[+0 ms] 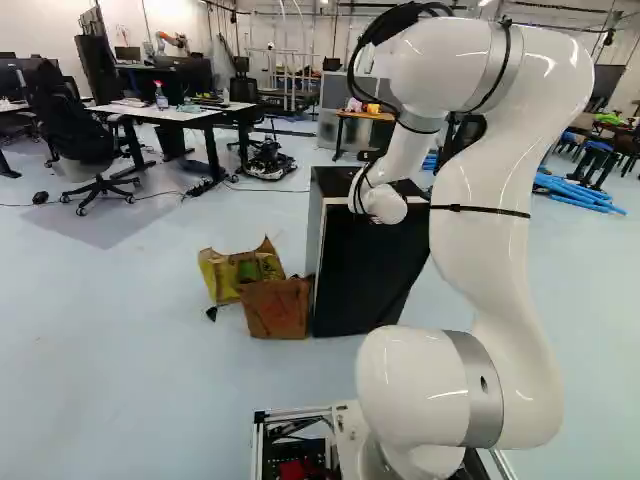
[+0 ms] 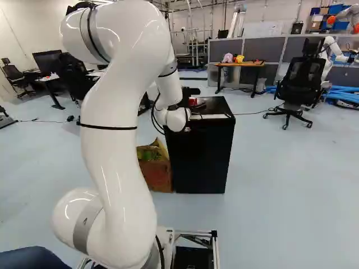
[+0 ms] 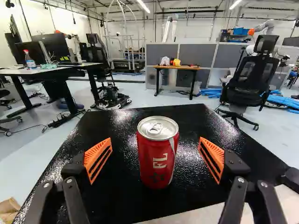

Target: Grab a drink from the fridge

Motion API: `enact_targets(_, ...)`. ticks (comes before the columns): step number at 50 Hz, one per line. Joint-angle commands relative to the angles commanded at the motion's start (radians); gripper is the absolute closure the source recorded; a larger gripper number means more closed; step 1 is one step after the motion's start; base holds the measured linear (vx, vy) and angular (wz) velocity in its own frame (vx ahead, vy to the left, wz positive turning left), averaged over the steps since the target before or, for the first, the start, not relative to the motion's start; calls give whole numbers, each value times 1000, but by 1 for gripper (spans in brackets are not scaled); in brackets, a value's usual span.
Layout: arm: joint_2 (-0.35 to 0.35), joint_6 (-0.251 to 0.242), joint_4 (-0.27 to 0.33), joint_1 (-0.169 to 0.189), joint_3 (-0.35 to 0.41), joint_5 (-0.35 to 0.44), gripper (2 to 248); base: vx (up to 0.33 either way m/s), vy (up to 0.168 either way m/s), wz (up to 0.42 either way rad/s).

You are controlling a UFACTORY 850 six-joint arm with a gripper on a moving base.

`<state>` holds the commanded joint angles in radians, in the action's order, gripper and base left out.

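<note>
In the right base view my gripper [image 2: 190, 103] is at the top of the small black fridge [image 2: 202, 151], partly hidden by the arm's wrist. A red drink can [image 2: 192, 101] shows there as a small patch. Seen from the wrist, the can [image 3: 158, 161] stands upright on the fridge's glossy black top [image 3: 121, 196]. My gripper [image 3: 155, 151] is open, with one orange pad on either side of the can and a gap on both sides. The arm hides the gripper from the left base view. The fridge's inside is not visible.
A yellow bag [image 1: 225, 272] and a brown paper bag [image 1: 275, 308] stand on the floor against the fridge's side. Farther off are desks [image 1: 180, 112], a small wooden table [image 2: 240, 64], an office chair [image 2: 300, 84] and another robot [image 2: 334, 50].
</note>
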<state>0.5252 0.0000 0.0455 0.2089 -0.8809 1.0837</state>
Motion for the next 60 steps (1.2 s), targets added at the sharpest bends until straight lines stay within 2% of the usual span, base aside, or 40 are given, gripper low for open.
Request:
enact_targets(26,14,0,0,4,-19,0,3,0,0,0)
enact_targets(27,14,0,0,4,-19,0,12,0,0,0)
enact_targets(31,14,0,0,4,-19,0,12,0,0,0)
enact_targets(32,14,0,0,4,-19,0,49,0,0,0)
enact_targets(37,14,0,0,4,-19,0,49,0,0,0)
enact_targets(38,14,0,0,4,-19,0,87,0,0,0)
enact_targets(42,14,0,0,4,-19,0,87,0,0,0)
enact_targets(43,14,0,0,4,-19,0,125,0,0,0)
enact_targets(47,14,0,0,4,-19,0,125,0,0,0)
enact_targets(48,14,0,0,4,-19,0,150,0,0,0)
enact_targets(60,8,0,0,4,-19,0,150,0,0,0)
